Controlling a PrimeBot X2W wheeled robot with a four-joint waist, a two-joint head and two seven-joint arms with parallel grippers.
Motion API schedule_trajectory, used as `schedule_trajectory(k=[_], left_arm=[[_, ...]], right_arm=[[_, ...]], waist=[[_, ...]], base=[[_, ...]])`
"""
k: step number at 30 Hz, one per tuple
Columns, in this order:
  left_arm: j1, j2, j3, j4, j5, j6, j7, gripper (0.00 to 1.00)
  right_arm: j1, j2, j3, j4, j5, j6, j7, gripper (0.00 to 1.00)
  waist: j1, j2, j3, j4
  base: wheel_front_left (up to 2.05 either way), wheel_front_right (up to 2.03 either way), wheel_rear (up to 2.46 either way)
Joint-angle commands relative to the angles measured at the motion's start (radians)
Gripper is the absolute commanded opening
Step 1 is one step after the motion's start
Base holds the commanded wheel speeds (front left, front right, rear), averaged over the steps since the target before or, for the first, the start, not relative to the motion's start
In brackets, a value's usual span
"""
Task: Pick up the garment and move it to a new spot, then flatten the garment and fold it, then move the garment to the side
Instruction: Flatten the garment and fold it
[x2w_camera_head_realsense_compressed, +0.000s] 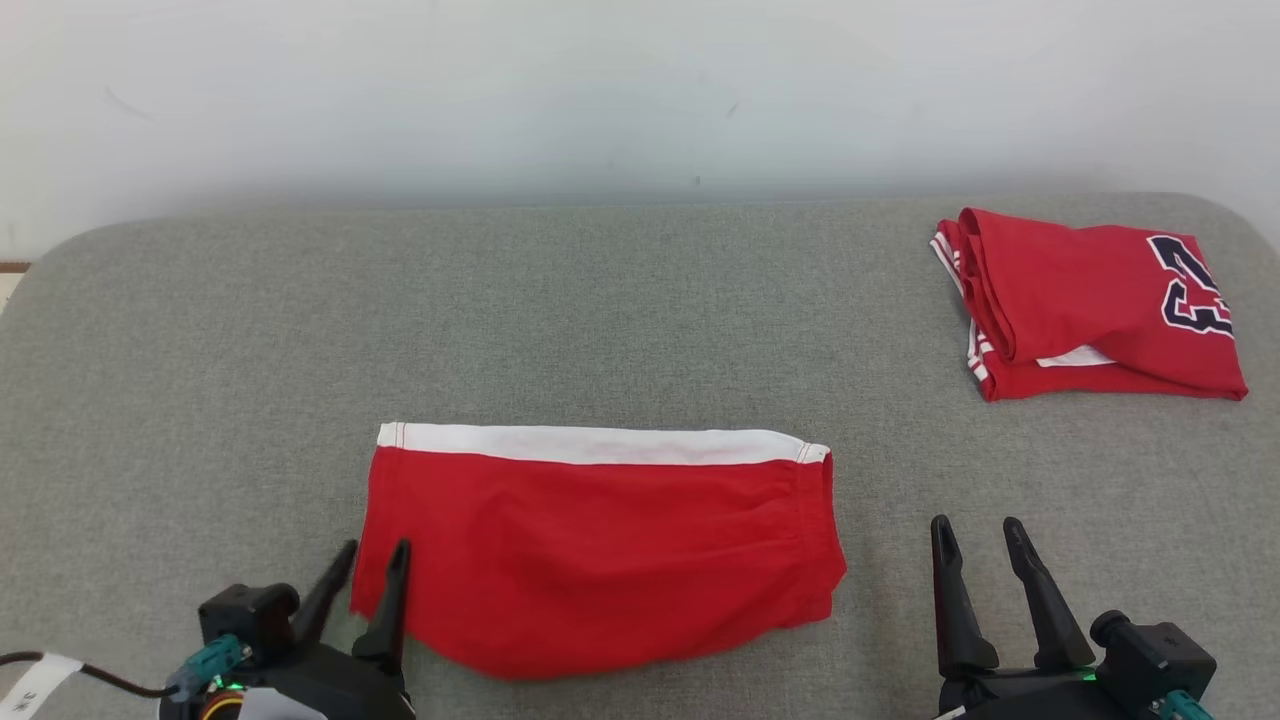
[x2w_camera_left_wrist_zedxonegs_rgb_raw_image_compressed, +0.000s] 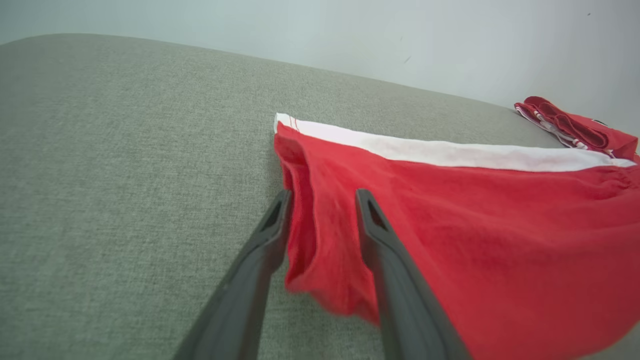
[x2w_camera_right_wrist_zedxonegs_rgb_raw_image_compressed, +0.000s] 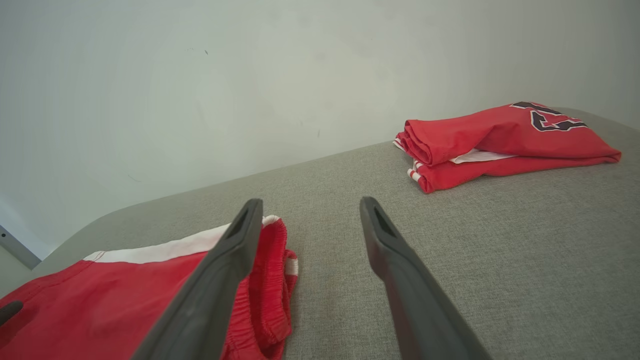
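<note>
Shorts (x2w_camera_head_realsense_compressed: 600, 550) front-centre on the cushion (x2w_camera_head_realsense_compressed: 200, 350), jersey (x2w_camera_head_realsense_compressed: 1090, 300) behind at right

From my station I see a broad grey woven-fabric cushioned surface (x2w_camera_head_realsense_compressed: 640, 300) with rounded far corners, set right against a plain pale grey-white wall (x2w_camera_head_realsense_compressed: 600, 90). The wall carries a few small dark scuff marks (x2w_camera_head_realsense_compressed: 733, 108). The light is soft and even, with a faint shadow along the wall's foot.

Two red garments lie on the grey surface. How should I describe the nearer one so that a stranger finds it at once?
On the grey surface, look at the near side, in the middle. The shorts lie there, folded flat, red with a white band along the far edge. Unlike the jersey at the far right corner, they bear no dark number.
</note>
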Motion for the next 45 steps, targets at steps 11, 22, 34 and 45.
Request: schedule_trajectory(k=[11, 22, 34, 45], left_arm=[[0.155, -0.023, 0.235, -0.274, 0.177, 0.051, -0.012, 1.00], [0.325, -0.065, 0.406, -0.453, 0.340, 0.059, -0.012, 1.00], [0.417, -0.098, 0.506, -0.493, 0.352, 0.066, -0.012, 1.00], [0.428, -0.133, 0.528, -0.478, 0.374, 0.007, -0.012, 1.00]], right_arm=[[0.003, 0.000, -0.009, 0.005, -0.017, 0.001, 0.000, 1.00], [0.038, 0.000, -0.034, -0.003, -0.035, 0.001, 0.008, 1.00], [0.079, 0.000, -0.064, 0.002, -0.041, 0.001, 0.035, 1.00], [0.083, 0.000, -0.068, 0.004, -0.042, 0.001, 0.058, 1.00]], waist=[[0.0001, -0.0001, -0.016, 0.028], [0.0001, -0.0001, -0.051, 0.050], [0.0001, -0.0001, -0.075, 0.069], [0.0001, -0.0001, -0.088, 0.078]], base=[[0.00, 0.00, 0.00], [0.00, 0.00, 0.00], [0.00, 0.00, 0.00], [0.00, 0.00, 0.00]])
